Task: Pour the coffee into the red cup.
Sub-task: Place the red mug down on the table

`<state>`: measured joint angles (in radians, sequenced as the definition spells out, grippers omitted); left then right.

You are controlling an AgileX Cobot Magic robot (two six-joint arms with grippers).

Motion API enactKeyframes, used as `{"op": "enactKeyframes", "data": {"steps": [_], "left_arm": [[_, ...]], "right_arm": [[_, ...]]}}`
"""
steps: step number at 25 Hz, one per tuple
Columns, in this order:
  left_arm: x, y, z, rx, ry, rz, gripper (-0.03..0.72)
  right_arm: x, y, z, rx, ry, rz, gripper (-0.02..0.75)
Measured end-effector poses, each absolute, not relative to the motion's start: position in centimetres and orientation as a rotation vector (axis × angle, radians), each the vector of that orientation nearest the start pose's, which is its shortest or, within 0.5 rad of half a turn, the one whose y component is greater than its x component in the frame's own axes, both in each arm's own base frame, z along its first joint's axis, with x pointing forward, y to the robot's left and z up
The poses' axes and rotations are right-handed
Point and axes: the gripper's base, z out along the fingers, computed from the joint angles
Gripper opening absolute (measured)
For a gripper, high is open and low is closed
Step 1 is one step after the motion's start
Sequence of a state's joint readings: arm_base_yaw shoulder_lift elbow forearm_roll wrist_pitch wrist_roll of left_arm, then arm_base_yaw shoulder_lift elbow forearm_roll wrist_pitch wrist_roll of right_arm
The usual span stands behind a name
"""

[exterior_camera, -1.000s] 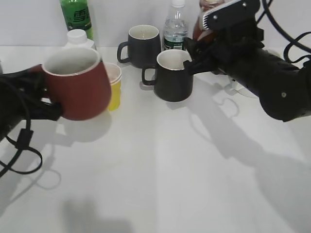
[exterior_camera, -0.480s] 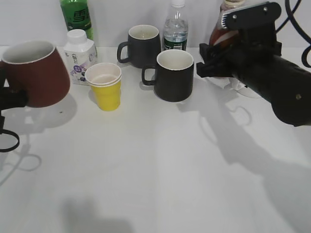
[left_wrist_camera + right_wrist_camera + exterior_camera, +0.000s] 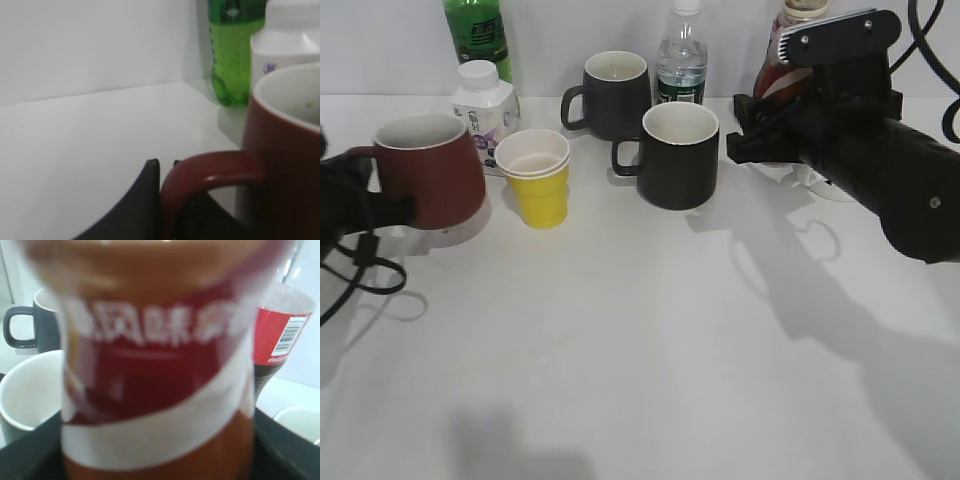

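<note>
On the white table [image 3: 650, 350] before a pale wall, your left pincer [image 3: 167, 200] grips the red cup [image 3: 428, 172] by its handle at far left. The yellow paper cup [image 3: 537, 180] and two dark mugs [image 3: 675, 155] stand between. Your right pincer [image 3: 155, 460] clamps the coffee [image 3: 155, 355], glossy and curvy.

Red cup [image 3: 432, 172] was maroon, pale inside. Coffee bottle [image 3: 155, 355] showed brown liquid, red-and-white swirl label. Two black mugs [image 3: 675, 155], yellow paper cup [image 3: 537, 180], green bottle [image 3: 477, 33].

Black arms [image 3: 880, 170], looping black cables [image 3: 360, 275]
</note>
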<state>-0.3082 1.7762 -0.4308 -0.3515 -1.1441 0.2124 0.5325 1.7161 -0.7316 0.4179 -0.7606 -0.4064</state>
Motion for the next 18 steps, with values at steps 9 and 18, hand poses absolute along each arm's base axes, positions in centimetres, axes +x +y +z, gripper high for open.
{"op": "enactKeyframes", "data": {"steps": [9, 18], "left_arm": [[30.0, -6.6, 12.2, 0.101, 1.747, 0.096, 0.048], [30.7, -6.5, 11.7, 0.087, 1.729, 0.104, 0.048]], "right_arm": [[30.5, 15.0, 19.9, -0.351, 1.710, 0.059, 0.502], [30.5, 15.0, 19.9, -0.351, 1.710, 0.059, 0.502]]}}
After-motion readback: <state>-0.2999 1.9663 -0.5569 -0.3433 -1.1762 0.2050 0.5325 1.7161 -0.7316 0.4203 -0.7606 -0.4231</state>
